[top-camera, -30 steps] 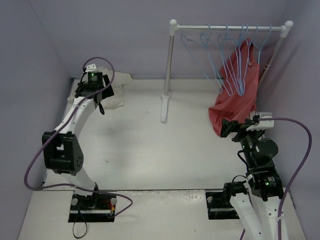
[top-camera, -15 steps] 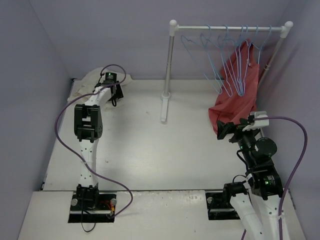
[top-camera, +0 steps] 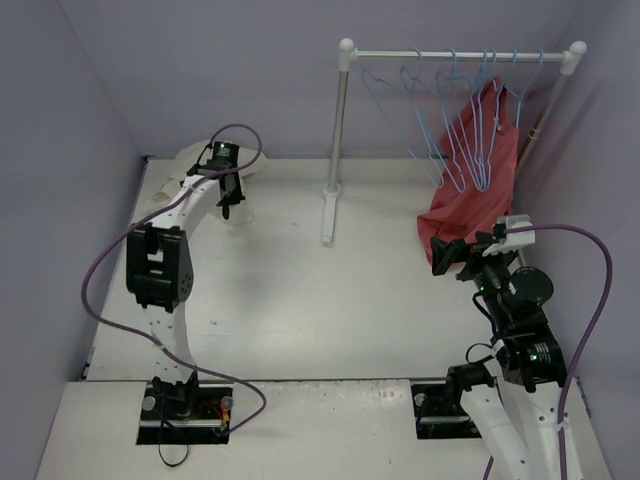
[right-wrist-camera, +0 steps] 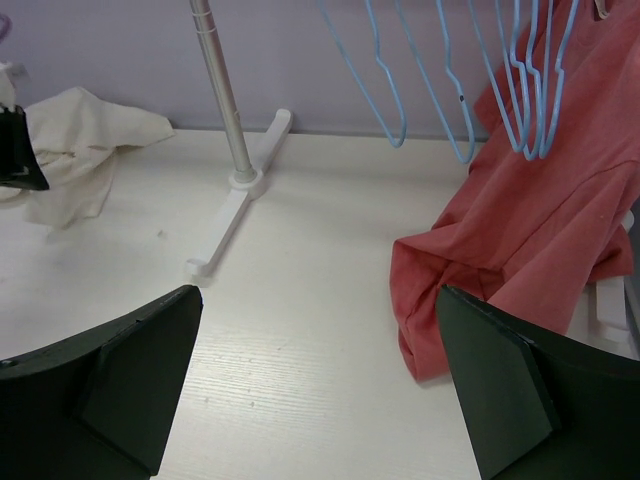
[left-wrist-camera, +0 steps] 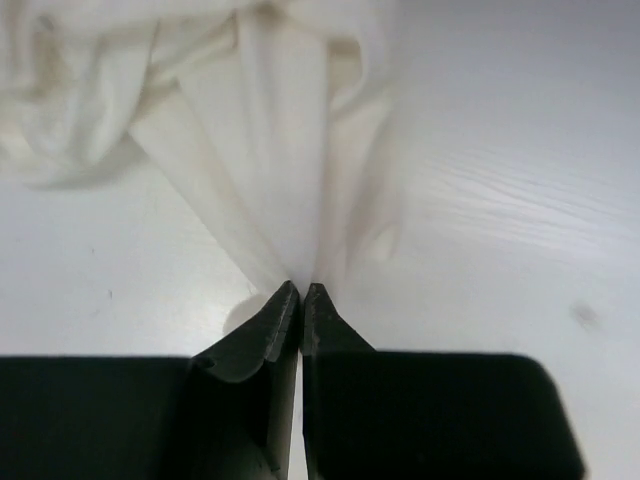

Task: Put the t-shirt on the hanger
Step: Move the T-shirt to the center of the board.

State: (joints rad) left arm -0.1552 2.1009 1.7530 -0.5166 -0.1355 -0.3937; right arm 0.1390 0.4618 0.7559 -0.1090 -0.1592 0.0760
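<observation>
The cream t-shirt [top-camera: 172, 165] lies bunched at the table's back left corner, also visible in the right wrist view [right-wrist-camera: 80, 140]. My left gripper [top-camera: 232, 205] is shut on a fold of the t-shirt [left-wrist-camera: 270, 150], and the cloth fans out taut from the closed fingertips [left-wrist-camera: 301, 290]. Several light-blue wire hangers [top-camera: 445, 140] hang from the rail at the back right; in the right wrist view the hangers [right-wrist-camera: 390, 90] hang just ahead. My right gripper [top-camera: 445, 255] stands open and empty [right-wrist-camera: 318, 300] above the table, near the hanging red garment.
A red-coral garment [top-camera: 470, 190] hangs from one hanger and drapes onto the table [right-wrist-camera: 510, 240]. The rack's grey pole [top-camera: 338, 130] stands on a white foot [top-camera: 328, 215] at the table's back middle. Lilac walls close in the back and sides.
My left gripper went from open to shut on the t-shirt at the back left, and the left arm swung its elbow. The right gripper drifted slightly left, still open.
</observation>
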